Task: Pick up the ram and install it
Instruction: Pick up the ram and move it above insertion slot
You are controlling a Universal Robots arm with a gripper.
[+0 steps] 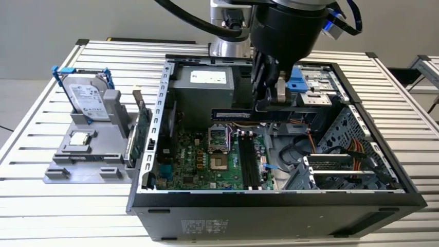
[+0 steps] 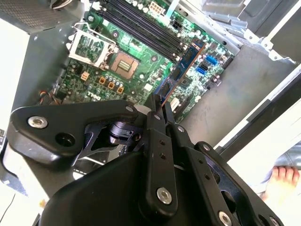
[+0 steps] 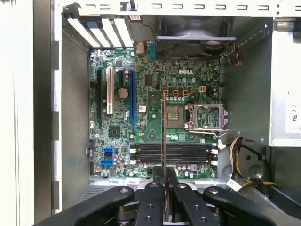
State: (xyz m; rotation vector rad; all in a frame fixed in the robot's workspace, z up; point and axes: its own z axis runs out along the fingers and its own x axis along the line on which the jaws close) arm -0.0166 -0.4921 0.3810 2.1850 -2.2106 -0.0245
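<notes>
Arm (image 1: 288, 25): fat glossy black cylindrical wrist housing; silver metal joint (image 1: 230, 31) behind it. Thick black cable (image 1: 184, 14) looping off top; blue-edged connector (image 1: 337, 20) at side. End effector (image 2: 160, 101): matte black linkage, broad rounded outer links, slim inner fingers (image 3: 153, 202), silver round-head screws (image 2: 37, 122) at pivots.

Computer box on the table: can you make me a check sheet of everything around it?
Surface: silver slatted metal table, carrying the open black computer case.
Job's things: long thin dark ram stick, held above the green motherboard; black memory slots look empty.
Clutter: grey holder with blue-framed silver drive and small square silver chip.
Gripper: black gripper, shut on the ram stick.
Cables: coloured wires inside the case.
Surroundings: grey floor beyond the table.
</notes>
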